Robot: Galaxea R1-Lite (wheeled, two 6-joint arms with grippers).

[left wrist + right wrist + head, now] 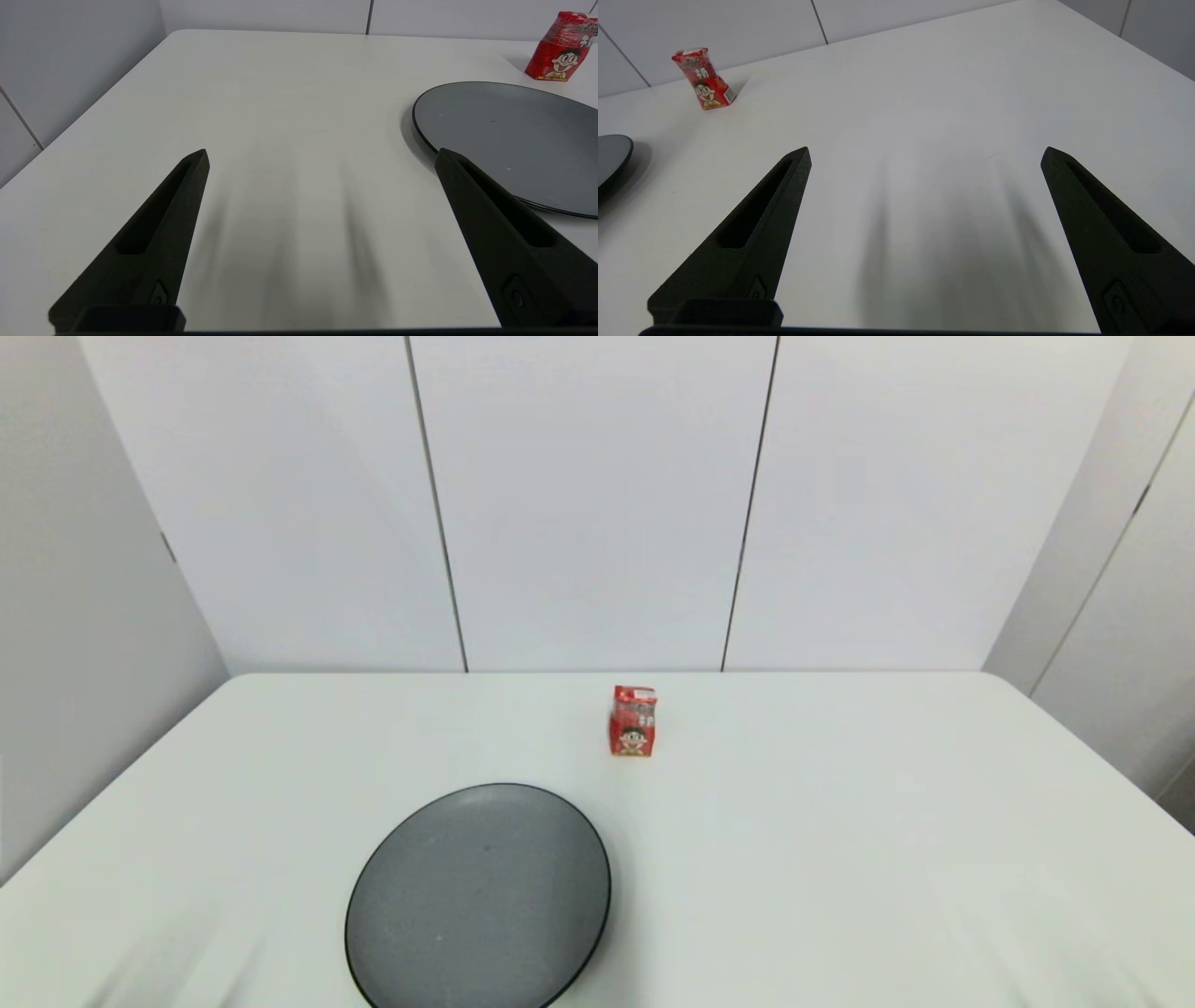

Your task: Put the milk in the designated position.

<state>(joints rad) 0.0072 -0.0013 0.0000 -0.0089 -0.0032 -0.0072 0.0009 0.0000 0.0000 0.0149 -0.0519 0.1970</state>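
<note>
Head camera looks down from above; both low wrist cameras face forward, sharing the milk (634,721) and plate (478,896).

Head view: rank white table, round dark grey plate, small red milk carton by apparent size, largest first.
1. White table, fills the lower half of the view.
2. Round dark grey plate, nearer the camera, which enlarges it somewhat.
3. Small red milk carton, farther back, yet clearly smallest.

Both grippers are out of this view.
</note>
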